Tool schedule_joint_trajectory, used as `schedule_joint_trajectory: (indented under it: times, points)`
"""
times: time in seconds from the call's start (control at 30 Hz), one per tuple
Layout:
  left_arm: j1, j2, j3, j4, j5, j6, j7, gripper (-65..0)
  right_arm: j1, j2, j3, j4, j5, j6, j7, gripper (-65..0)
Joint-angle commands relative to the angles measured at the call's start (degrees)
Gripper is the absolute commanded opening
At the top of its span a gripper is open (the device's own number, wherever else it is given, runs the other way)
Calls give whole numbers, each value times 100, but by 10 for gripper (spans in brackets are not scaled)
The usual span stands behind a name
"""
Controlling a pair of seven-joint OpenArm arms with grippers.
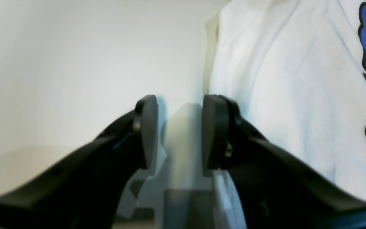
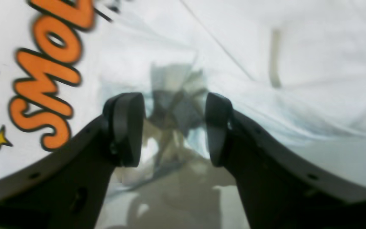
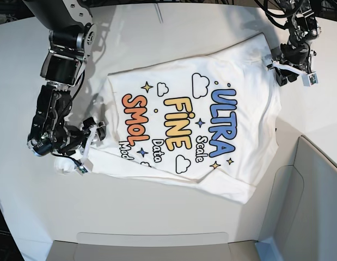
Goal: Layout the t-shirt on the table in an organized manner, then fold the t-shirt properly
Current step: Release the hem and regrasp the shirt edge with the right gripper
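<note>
The shirt [image 3: 195, 130] lies print-up, roughly spread on the desk [image 3: 26, 206]. Both end effectors, left [image 3: 288, 69] and right [image 3: 87, 145], sit at opposite edges, jaws parted and empty, probably placed to tug it flat.

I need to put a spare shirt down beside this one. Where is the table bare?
Bare table lies along the near edge below the t-shirt, and at the far-left corner. Crowded: both shirt ends, by the right pincer and left pincer.
</note>
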Motion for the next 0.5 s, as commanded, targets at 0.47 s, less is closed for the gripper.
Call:
schedule_joint_trajectory:
  times: [0.47]
  points:
    - [48, -53, -24, 56, 28, 23, 66, -416, 342, 148, -832, -352, 49, 73, 407, -482]
